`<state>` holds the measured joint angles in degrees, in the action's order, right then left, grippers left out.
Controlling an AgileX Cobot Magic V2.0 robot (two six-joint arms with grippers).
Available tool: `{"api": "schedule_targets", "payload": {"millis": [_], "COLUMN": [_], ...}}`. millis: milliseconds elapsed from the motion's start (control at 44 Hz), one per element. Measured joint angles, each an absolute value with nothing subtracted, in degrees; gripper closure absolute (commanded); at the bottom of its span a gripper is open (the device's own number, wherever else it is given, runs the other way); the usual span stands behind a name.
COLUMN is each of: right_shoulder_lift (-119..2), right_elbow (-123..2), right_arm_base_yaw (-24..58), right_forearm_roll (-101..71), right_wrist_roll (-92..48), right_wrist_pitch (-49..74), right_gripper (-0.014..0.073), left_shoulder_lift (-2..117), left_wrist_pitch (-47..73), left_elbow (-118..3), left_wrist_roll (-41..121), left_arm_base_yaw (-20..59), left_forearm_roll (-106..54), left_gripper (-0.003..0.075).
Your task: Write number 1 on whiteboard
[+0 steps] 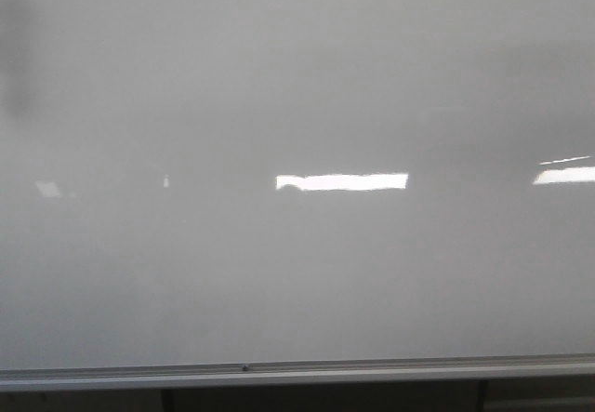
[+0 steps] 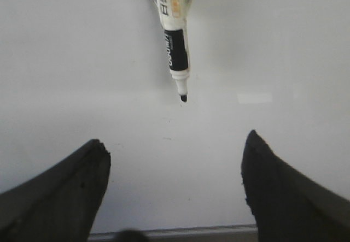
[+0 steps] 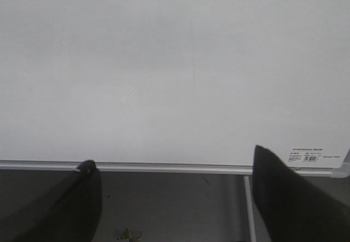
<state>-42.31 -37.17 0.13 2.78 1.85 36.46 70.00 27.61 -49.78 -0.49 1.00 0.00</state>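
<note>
The whiteboard (image 1: 297, 272) fills the front view, with its silver frame rail (image 1: 279, 372) along the lower edge. No gripper shows in the front view. In the left wrist view a white marker (image 2: 175, 40) with a black band and a bare black tip hangs against the board (image 2: 65, 62), tip pointing toward my left gripper (image 2: 175, 138). That gripper is open, empty and well apart from the marker. My right gripper (image 3: 172, 155) is open and empty over the rail (image 3: 164, 166). No black stroke of the number 1 shows. A faint grey vertical line (image 3: 193, 74) is too dim to identify.
Bright rectangular light reflections (image 1: 342, 181) lie across the board. A small barcode label (image 3: 309, 154) sits at the board's lower corner. Below the rail are a dark floor (image 3: 175, 209) and the board's stand legs (image 1: 167, 400).
</note>
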Motion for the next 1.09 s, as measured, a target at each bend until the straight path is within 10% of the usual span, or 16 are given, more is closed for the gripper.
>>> {"api": "schedule_targets", "payload": {"millis": [523, 1092], "right_shoulder_lift": [-42.3, -42.3], "right_elbow": [-37.2, -37.2], "right_arm_base_yaw": [0.1, 0.1], "right_forearm_roll": [2.8, 2.8], "right_wrist_roll": [1.8, 1.8], "right_wrist_pitch": [36.4, 36.4], "right_gripper": [0.0004, 0.0004], "left_shoulder_lift": [83.9, 85.4], "left_wrist_pitch": [14.2, 9.5], "left_elbow": [-52.7, -52.8], "left_wrist_roll": [-1.5, -1.7], "left_arm_base_yaw": [0.8, 0.8], "left_forearm_roll": [-3.0, -3.1], "left_gripper": [0.0232, 0.0515]}}
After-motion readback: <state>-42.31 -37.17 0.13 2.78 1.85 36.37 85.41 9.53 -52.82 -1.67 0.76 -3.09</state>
